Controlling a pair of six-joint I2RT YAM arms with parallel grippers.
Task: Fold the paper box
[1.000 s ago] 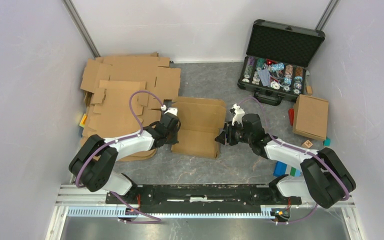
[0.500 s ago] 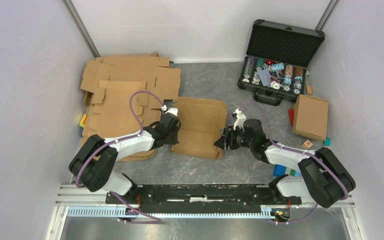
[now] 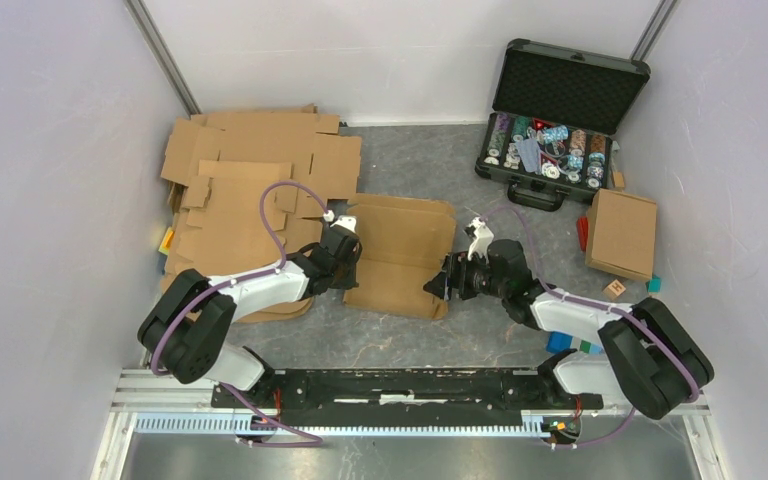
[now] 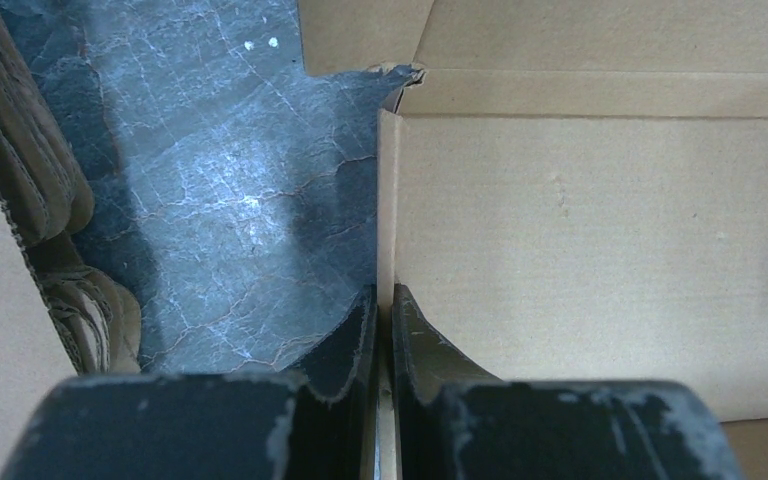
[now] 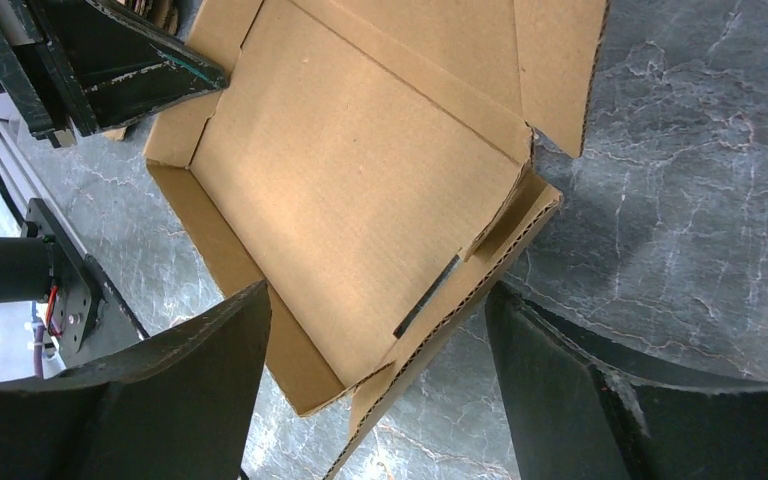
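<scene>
Top external view puts the paper box (image 3: 400, 255) near the centre of the table (image 3: 410, 345). It is a shallow tray with a flap lying flat toward 12 o'clock. At its 9 o'clock side the left gripper (image 3: 348, 252) is pinched tight on the upright side wall. The left wrist view shows the cardboard sandwiched between the fingers (image 4: 355, 335), probably to anchor the box and keep that wall standing. At the box's 4 o'clock corner the right gripper (image 3: 438, 284) has its jaws spread wide and holds nothing. The right wrist view shows them straddling the doubled right wall, which leans outward, so that wall likely needs tucking next. Flat cardboard blanks (image 3: 250, 170) lie at 10 o'clock.
</scene>
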